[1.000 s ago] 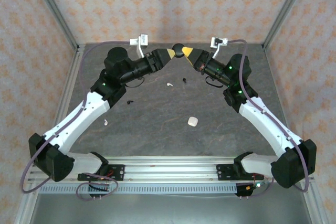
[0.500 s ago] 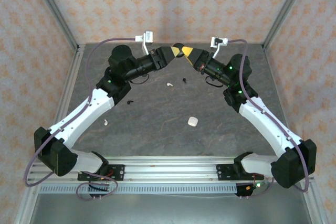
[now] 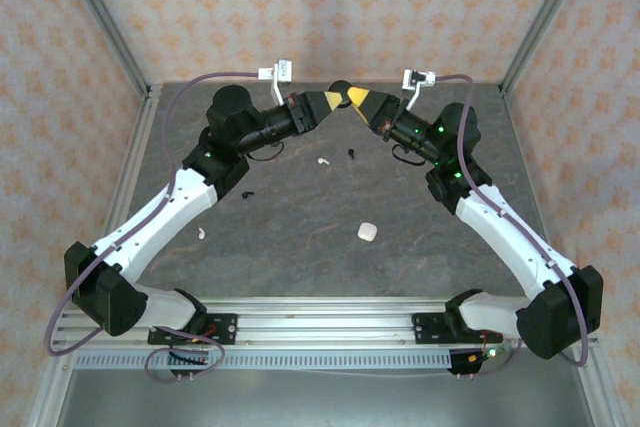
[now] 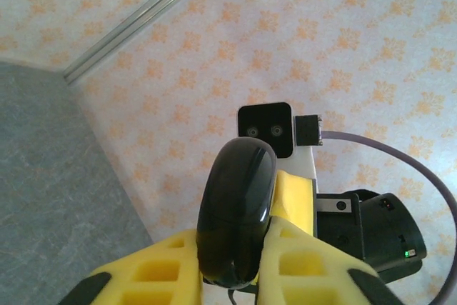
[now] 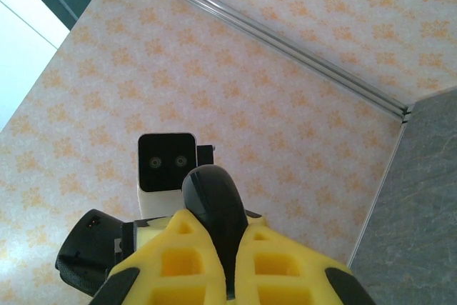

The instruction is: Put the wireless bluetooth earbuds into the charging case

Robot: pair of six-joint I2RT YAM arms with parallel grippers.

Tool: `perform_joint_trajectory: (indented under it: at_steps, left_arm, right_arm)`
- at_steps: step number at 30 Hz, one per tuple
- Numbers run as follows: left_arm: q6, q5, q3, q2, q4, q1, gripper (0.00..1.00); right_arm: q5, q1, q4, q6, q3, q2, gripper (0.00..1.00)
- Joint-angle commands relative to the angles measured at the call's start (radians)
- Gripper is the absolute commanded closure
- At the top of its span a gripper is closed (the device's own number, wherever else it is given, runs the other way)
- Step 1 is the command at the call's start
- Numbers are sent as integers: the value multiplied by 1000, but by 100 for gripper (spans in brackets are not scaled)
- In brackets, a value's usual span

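A round black charging case (image 3: 340,87) hangs in the air over the far middle of the table. My left gripper (image 3: 331,100) and my right gripper (image 3: 353,97) meet on it from opposite sides, the right one shut on it, the left one closing. The left wrist view has the glossy case (image 4: 239,212) edge-on between my left gripper's (image 4: 235,248) yellow fingers (image 4: 161,273). It also sits wedged in my right gripper (image 5: 228,241), the case (image 5: 214,208) edge-on there too. On the table lie a white earbud (image 3: 322,160) and two black earbuds (image 3: 351,153) (image 3: 246,192).
A rounded white case (image 3: 367,232) sits mid-table toward the front. A small white piece (image 3: 202,234) lies beside the left forearm. Patterned walls and metal frame posts close in the back and sides. The rail with both arm bases (image 3: 330,322) runs along the near edge.
The left arm's elbow and wrist swung right and back a second ago, tilting its gripper. The left gripper is closing and the right one stays closed on the black case, which barely moved in the last half second.
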Motion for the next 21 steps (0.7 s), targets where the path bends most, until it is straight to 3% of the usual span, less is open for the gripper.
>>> perform_joint_trajectory:
  at_steps: [1, 5, 8, 15, 21]
  left_arm:
    - [61, 39, 63, 3, -48, -12, 86]
    - [169, 30, 108, -9, -197, -12, 98]
    - [283, 34, 143, -27, -321, -12, 100]
    - [528, 102, 153, -95, -475, -12, 100]
    - [675, 100, 169, -127, -642, -11, 100]
  right_arm:
    - [-51, 9, 42, -13, 4, -14, 96]
    - [-81, 10, -15, -62, 18, -10, 77]
    - [-114, 9, -89, -120, 44, -7, 70]
    - [-186, 17, -235, -217, 104, 28, 64]
    - [-193, 18, -251, -209, 122, 59, 63]
